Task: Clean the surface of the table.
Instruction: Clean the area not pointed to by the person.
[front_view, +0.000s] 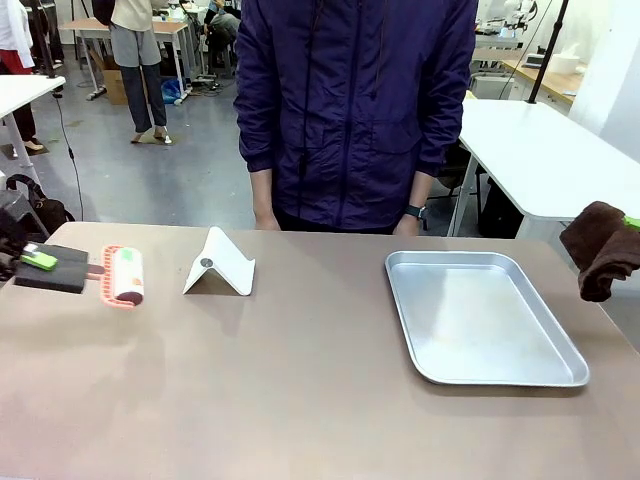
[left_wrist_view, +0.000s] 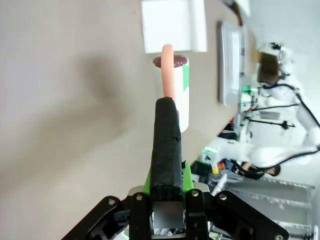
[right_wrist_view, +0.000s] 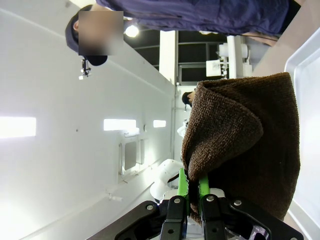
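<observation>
Front view: bench (front_view: 300, 400) spans the foreground. At 9 o'clock the left fingers (front_view: 38, 260) clamp the black handle (front_view: 55, 270) of a lint roller (front_view: 127, 275) low over it, and at 3 o'clock the right fingers (front_view: 631, 222), half cut off, pinch a brown cloth (front_view: 600, 250) aloft near the metal tray (front_view: 480, 315); tools in hand, cleaning apparently not begun. Left wrist view: roller points to 12 o'clock at a white stand (left_wrist_view: 172, 25), so the next stroke must skirt it. Right wrist view: cloth hides part of the tray's edge; it needs lowering flat.
</observation>
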